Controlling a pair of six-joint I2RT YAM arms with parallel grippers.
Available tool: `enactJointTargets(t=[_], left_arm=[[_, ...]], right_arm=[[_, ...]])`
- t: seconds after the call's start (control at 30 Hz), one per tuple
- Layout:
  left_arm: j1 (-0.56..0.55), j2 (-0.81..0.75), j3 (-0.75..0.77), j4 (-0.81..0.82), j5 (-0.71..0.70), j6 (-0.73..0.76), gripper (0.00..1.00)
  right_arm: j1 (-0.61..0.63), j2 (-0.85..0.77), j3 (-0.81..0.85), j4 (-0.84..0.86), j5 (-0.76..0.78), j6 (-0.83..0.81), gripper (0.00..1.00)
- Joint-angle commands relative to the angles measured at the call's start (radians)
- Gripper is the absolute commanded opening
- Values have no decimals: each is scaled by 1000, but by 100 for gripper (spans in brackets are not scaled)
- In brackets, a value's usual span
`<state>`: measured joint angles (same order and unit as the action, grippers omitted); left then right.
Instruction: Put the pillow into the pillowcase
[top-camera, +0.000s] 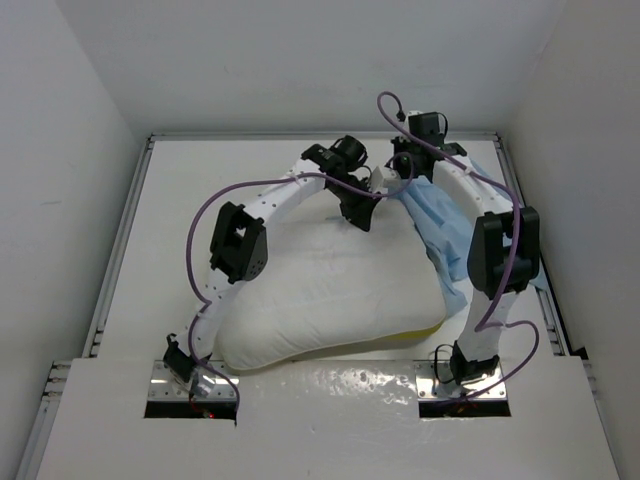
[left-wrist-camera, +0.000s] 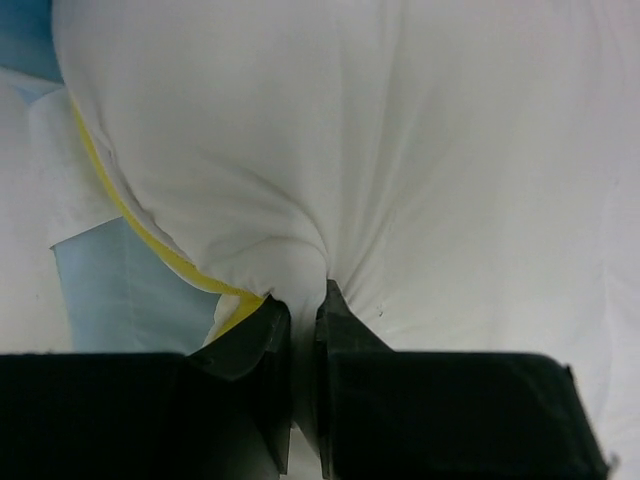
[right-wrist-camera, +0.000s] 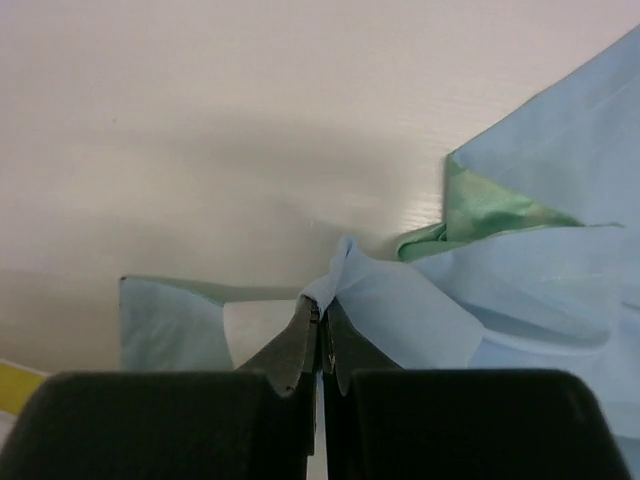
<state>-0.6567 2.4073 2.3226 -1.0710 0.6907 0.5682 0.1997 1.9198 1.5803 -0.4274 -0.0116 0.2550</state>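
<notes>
White pillow (left-wrist-camera: 400, 150) pinched by left end effector (left-wrist-camera: 303, 300); right end effector (right-wrist-camera: 322, 305) clamps pillowcase (right-wrist-camera: 520, 300).

Counter (top-camera: 200, 170): carries everything listed.

Pillow (top-camera: 330, 290): lies on the counter and spreads from the left end effector (top-camera: 362, 215) back toward the arm bases. A fold of its far edge sits between that end effector's jaws.

Pillowcase (top-camera: 435, 215): lies on the counter, right of the left end effector. It runs from the right end effector (right-wrist-camera: 320, 305) along the pillow's right side. One edge sits between the right end effector's jaws. The bulk is bunched to that end effector's right and a flap lies to its left. Part of it lies under the pillow's edge, right of the left end effector.

End effectors: near each other at the pillow's far side, the left one to the left. Bare counter lies ahead of the right one.
</notes>
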Motion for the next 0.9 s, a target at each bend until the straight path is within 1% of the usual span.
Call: enactJointTargets(t=[0.0,0.03,0.07,0.13,0.17,0.2,0.27,0.3,0.4,0.53,0.57,0.6,0.63,0.67,0.7,0.73,0.77,0.8,0.83,0.87], left_arm=[[-11,-62,26,147,32,-85,0],[17,-68,-17,239,-6,-167,0],[37,-74,-44,293,-23,-209,0],[78,-88,-98,391,-120,-313,0],[88,-96,-133,461,-164,-330,0],[100,-97,-141,483,-259,-344,0],[108,-83,-140,509,-333,-349,0],[109,-77,-140,514,-412,-353,0],[118,-50,-138,525,-500,-376,0],[126,-27,-141,558,-496,-410,0],[124,-25,-141,568,-493,-416,0],[126,-27,-138,575,-488,-433,0],[124,-28,-140,595,-497,-444,0],[124,-28,-131,602,-510,-455,0],[129,-28,-123,606,-537,-468,0],[134,-22,-114,608,-551,-473,0],[144,-19,-91,605,-563,-479,2],[153,-17,-80,602,-560,-485,8],[163,-20,-75,592,-553,-488,16],[169,-28,-80,591,-524,-487,38]], right_arm=[[7,-40,-57,41,-60,32,0],[7,-82,-86,39,-94,6,0],[6,-99,-139,36,-128,-14,0],[7,-126,-177,-11,-223,-74,0],[7,-145,-199,-34,-311,-89,0],[10,-154,-213,-83,-355,-117,0],[12,-180,-241,-125,-428,-135,0],[14,-189,-250,-152,-439,-148,0],[14,-234,-264,-178,-439,-148,0],[15,-269,-263,-146,-447,-106,0],[15,-268,-260,-139,-447,-94,3],[15,-259,-255,-128,-450,-71,12],[14,-252,-249,-128,-455,-63,23],[15,-245,-229,-131,-456,-53,52],[15,-234,-215,-140,-458,-42,64],[15,-231,-198,-151,-435,-34,74],[15,-231,-162,-172,-415,-14,99],[14,-246,-146,-180,-383,-7,99],[14,-257,-114,-192,-287,3,99],[6,-272,-105,-218,-233,27,99]])
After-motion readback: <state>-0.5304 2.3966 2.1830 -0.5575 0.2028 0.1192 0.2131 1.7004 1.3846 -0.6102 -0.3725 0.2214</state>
